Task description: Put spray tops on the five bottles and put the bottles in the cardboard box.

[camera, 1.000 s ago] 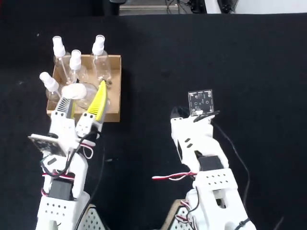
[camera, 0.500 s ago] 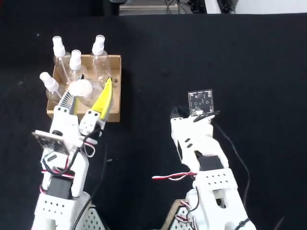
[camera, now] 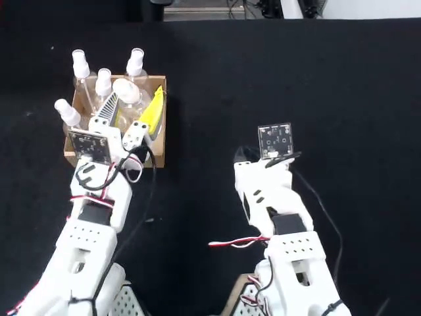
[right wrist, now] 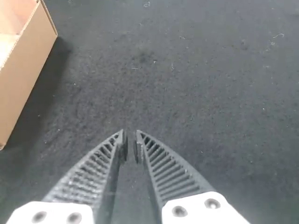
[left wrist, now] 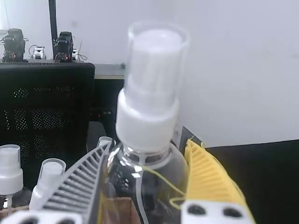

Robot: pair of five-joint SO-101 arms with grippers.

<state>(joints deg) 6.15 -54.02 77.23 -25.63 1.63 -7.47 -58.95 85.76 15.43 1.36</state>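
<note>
- One bottle [left wrist: 148,177] is clenched in the left pincer [left wrist: 147,148], upright. Grey and yellow fingers sit on the clear shoulder just under its spray top [left wrist: 150,93].
- Held bottle is over the cardboard box [camera: 158,157], among four capped bottles [camera: 103,84] standing inside. Can't tell if it touches the box floor.
- Handling guess: thin clear plastic and empty, so light, slick and squashy. Grip the shoulder or body, not the cap, with a moderate squeeze.
- Right pincer [right wrist: 130,145] is closed on nothing, low over the table [camera: 316,85], well apart from the box.
- Likely the last bottle; let go once it's seated.
</note>
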